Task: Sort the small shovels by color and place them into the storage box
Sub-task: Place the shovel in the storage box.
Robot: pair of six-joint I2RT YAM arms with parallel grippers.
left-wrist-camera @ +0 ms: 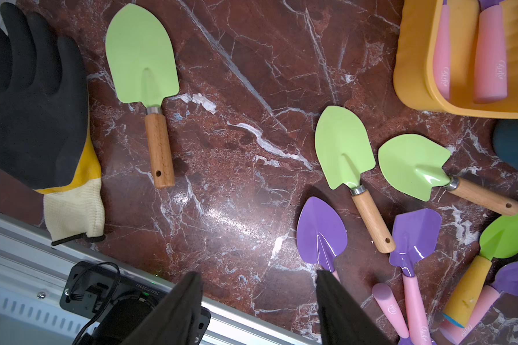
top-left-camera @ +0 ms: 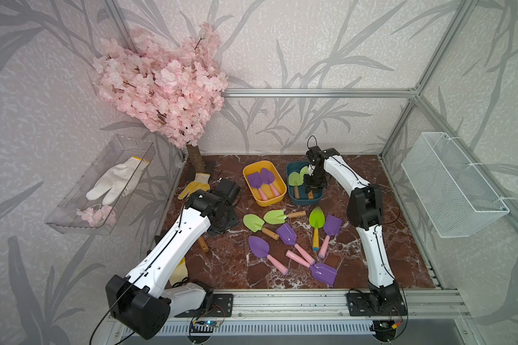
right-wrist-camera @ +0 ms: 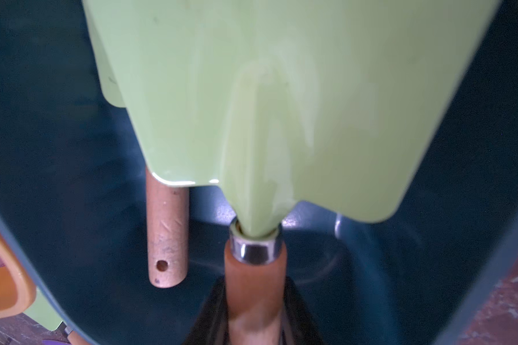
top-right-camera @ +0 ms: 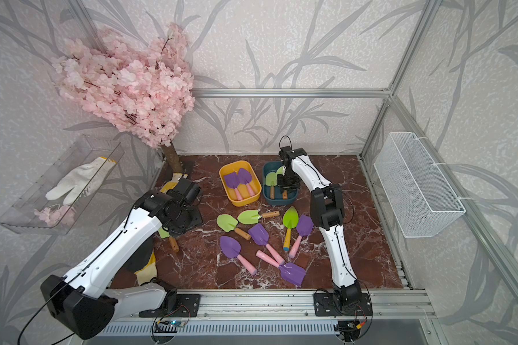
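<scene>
Your right gripper (right-wrist-camera: 254, 313) is clamping the wooden handle (right-wrist-camera: 253, 292) of a green shovel (right-wrist-camera: 281, 104) and is hanging it low inside the blue tub (right-wrist-camera: 57, 179), its blade overlapping a second green shovel (right-wrist-camera: 166, 233) that is lying there. If you are letting go from here, the blade is likely riding up on that neighbour and ending tilted against the wall. With the fingers (right-wrist-camera: 299, 313) sitting this deep, a slanted pull-out is risking a hooked rim and a tub shoved into the yellow tub (top-left-camera: 248, 171) just beside it, where two purple shovels (top-left-camera: 259, 179) are resting. Your left gripper (left-wrist-camera: 259, 298) is standing open and empty above the table (left-wrist-camera: 237, 179). Near it, the loose purple shovels (left-wrist-camera: 322, 230) are lying with pink handles (left-wrist-camera: 413, 298) crossing, so a careless pinch is risking two at once. The pointed green shovel (left-wrist-camera: 509, 233) with the yellow handle is inviting a wrong-tub call.

A cursive mark (left-wrist-camera: 501, 70) is showing on the pink handles in the yellow tub, too curly to read; a line of characters is running along the black unit (left-wrist-camera: 102, 286) at the table's edge, upside down and too small to trust
</scene>
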